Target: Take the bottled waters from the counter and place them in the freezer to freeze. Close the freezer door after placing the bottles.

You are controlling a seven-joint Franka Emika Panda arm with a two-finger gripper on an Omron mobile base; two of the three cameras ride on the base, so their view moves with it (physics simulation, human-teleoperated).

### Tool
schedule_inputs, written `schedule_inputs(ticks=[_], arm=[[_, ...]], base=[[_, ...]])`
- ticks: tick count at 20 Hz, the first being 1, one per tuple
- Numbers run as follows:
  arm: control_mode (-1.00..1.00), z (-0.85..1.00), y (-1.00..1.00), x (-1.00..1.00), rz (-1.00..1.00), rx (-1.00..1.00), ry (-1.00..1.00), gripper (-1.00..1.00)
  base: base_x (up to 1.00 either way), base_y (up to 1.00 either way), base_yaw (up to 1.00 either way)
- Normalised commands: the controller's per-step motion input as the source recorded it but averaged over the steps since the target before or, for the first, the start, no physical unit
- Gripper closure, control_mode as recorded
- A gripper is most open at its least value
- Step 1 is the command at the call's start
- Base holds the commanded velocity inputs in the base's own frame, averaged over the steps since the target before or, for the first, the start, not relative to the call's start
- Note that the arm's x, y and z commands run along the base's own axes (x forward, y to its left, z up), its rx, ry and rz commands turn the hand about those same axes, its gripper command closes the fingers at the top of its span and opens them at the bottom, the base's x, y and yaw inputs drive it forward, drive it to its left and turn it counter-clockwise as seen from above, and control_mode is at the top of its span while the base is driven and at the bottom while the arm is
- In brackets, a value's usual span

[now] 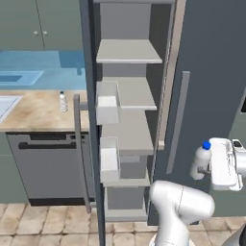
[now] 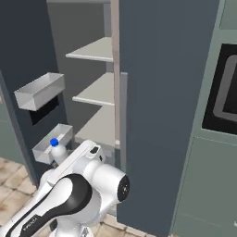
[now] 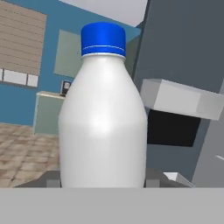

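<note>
- Hand view: gripper (image 1: 205, 169) pinching 1 bottle (image 3: 103, 118) upright, cap at 12 o'clock, ready for shelving.
- Left base view: freezer (image 1: 129, 120) open at 9 o'clock of bottle; 2nd bottle (image 1: 63, 102) waiting on counter (image 1: 38, 113).

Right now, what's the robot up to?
Gripper shut on one bottle, upright. Second bottle on counter. Freezer door open; shelves unobstructed.

bottled waters: 2, 1 held bottle (image 1: 201, 162), 1 counter bottle (image 1: 63, 102)
blue caps: 1
door bins (image 1: 108, 102): 2
inner shelves (image 1: 127, 52): 4
grippers: 1
</note>
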Motion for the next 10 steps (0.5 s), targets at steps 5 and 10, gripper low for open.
schedule_inputs(ticks=[5, 10], arm=[[1.0, 0.0, 0.0, 0.0, 0.0, 0.0, 0.0, 1.0], [1.0, 0.0, 0.0, 0.0, 0.0, 0.0, 0.0, 1.0]], base=[[0.42, 0.14, 0.33], [0.06, 0.0, 0.31]])
